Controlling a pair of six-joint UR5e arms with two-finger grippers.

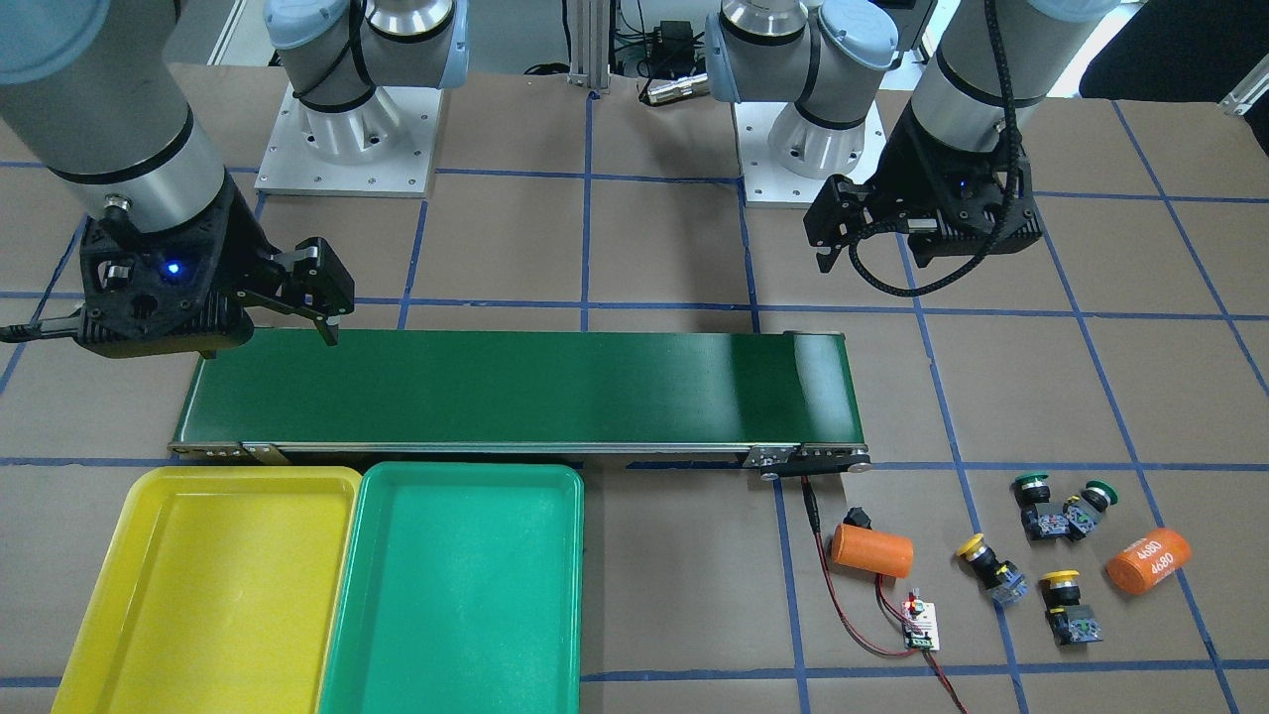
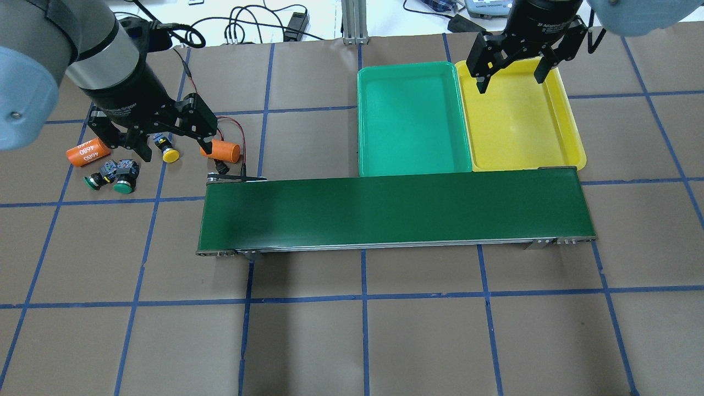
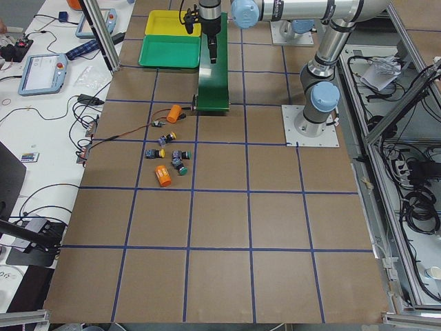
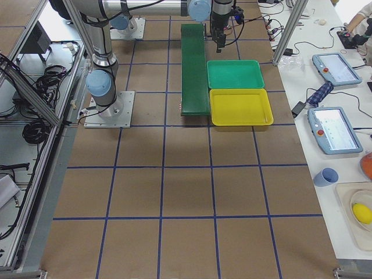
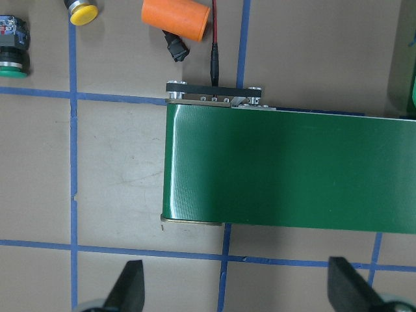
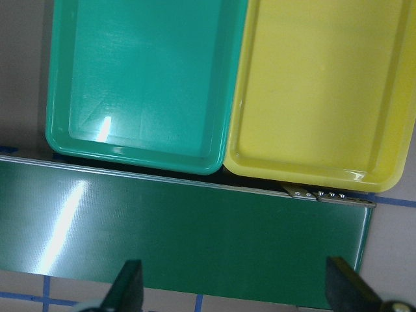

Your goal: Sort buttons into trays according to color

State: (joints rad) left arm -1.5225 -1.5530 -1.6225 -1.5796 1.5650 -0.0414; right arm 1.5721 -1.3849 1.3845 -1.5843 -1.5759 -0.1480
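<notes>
Orange cylinders (image 1: pixel 871 551) flank buttons (image 1: pixel 1063 587) (wire (image 1: pixel 838 595) beside one).

The left arm (image 2: pixel 82 60) enters from the upper left of the overhead view, wrist bent downward. The left gripper (image 2: pixel 176 149) hangs at the left of the frame, jaws spread wide and empty. The right arm (image 2: pixel 550 16) reaches in from the upper right, and the right gripper (image 2: pixel 511 83) points down near the top edge, equally wide and empty. Each wrist view shows two dark fingertips (image 5: pixel 130 286) low in the frame, well apart.
</notes>
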